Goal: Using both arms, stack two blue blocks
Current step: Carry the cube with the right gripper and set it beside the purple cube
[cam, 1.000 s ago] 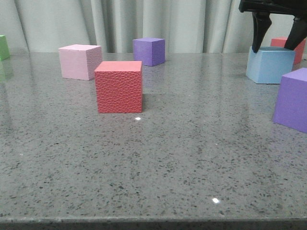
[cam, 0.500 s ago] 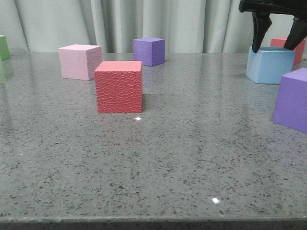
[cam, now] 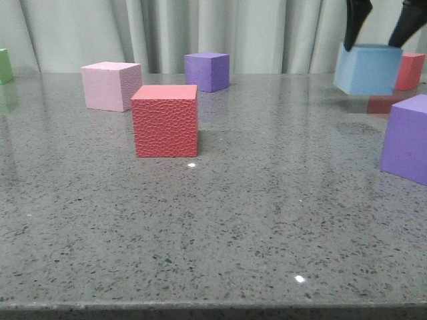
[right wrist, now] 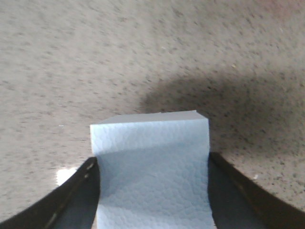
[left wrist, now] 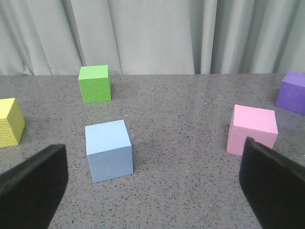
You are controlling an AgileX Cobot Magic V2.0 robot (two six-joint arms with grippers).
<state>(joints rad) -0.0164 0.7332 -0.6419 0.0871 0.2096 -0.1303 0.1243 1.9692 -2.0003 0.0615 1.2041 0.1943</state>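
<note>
Since half a second ago we see the pebble-textured blue block (cam: pixel 365 69) lifted clear of the speckled grey stone table (cam: pixel 220 227), a faint shadow below it near the far right edge. The right gripper (cam: pixel 377 30) pinches that block from above, one thin dark finger pressed on each side; in its wrist view the foam's pebbled skin (right wrist: pixel 152 167) fills the gap between the two black fingers. Just behind it sits a small red cube (cam: pixel 409 70), and in front, by the right edge, a smooth purple cube (cam: pixel 407 137).

The left gripper (left wrist: pixel 152 191) has its jaws spread wide, holding nothing. Ahead of it the smooth blue block (left wrist: pixel 108 150) rests flat on the table, with a green cube (left wrist: pixel 95 83), a yellow cube (left wrist: pixel 9 121) and a pink cube (left wrist: pixel 252 130) well apart around it.
</note>
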